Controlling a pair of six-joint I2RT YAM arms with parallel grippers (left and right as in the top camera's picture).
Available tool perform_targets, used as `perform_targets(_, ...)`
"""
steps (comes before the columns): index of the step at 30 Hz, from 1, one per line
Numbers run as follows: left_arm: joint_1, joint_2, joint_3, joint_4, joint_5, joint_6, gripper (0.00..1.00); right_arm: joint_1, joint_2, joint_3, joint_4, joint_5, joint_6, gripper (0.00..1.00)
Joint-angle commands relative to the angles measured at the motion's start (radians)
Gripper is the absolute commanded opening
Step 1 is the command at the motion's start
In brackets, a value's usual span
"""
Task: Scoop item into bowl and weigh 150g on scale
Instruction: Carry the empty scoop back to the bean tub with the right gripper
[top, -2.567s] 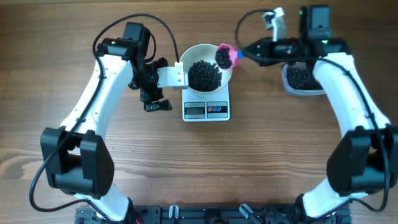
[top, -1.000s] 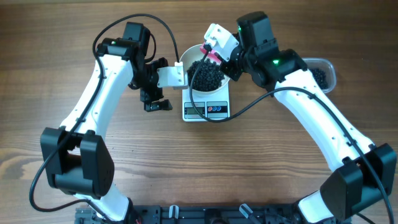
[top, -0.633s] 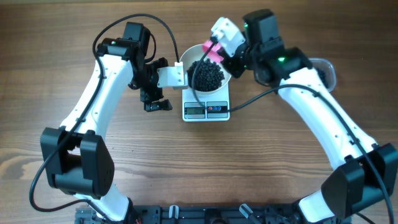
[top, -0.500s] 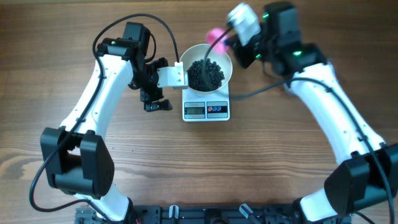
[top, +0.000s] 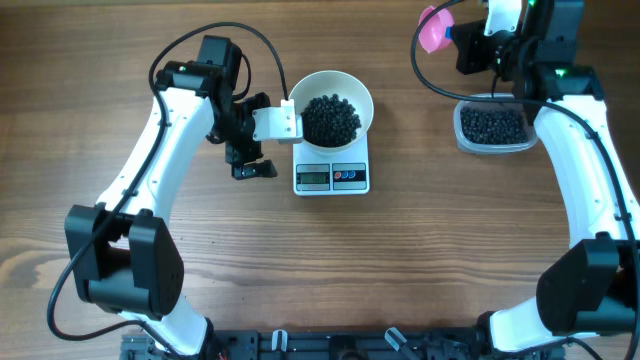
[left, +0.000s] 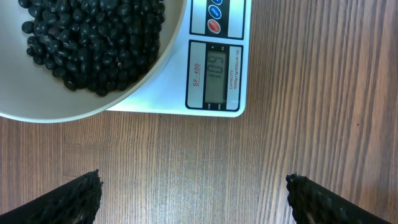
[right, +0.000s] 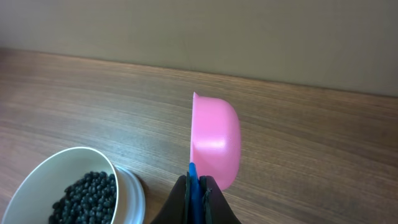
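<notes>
My left gripper (left: 199, 200) hangs with its jaws spread wide and nothing between them, low over the table (left: 205, 149) just left of the scale (left: 217, 68). That closeness is my first worry. If it nudges the scale or the overhanging bowl (left: 155, 78), the reading would be off or the bowl could slide. The beans (left: 93, 37) already lie heaped in the bowl, at the upper middle of the overhead frame. The display sits sideways to me and I can't read it with confidence, so one more full load could overshoot the target. Smaller loads look safer to me. Farther off, at the upper right, my right gripper (right: 198, 186) is clenched on the thin blue handle of the pink scoop (right: 214, 140), which is tipped on its side above bare table, left of the tub (top: 490, 128). The pinch is narrow. The scoop could twist in it under load and scatter beans on the carry, and round beans would roll far on this smooth wood-grain top. Beyond the table's far edge I see only a plain tan wall (right: 249, 31).
</notes>
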Motion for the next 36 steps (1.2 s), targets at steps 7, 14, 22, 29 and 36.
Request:
perform_targets(7,0.006,0.002,-0.008,0.000,0.027,0.019,1.00,0.001,0.026,0.009,0.093,0.097,0.011,0.04)
perform_targets(14,0.006,0.002,-0.008,0.000,0.027,0.019,1.00,0.001,0.033,0.009,0.100,0.121,0.000,0.04)
perform_targets(22,0.006,0.002,-0.008,0.000,0.027,0.019,1.00,0.001,0.033,0.009,0.099,0.145,-0.025,0.04)
perform_targets(29,0.006,0.002,-0.008,0.000,0.027,0.019,1.00,0.001,0.033,0.009,0.101,0.146,-0.024,0.04)
perform_targets(36,0.006,0.002,-0.008,0.000,0.027,0.019,1.00,0.001,0.034,0.009,0.138,0.146,-0.027,0.04)
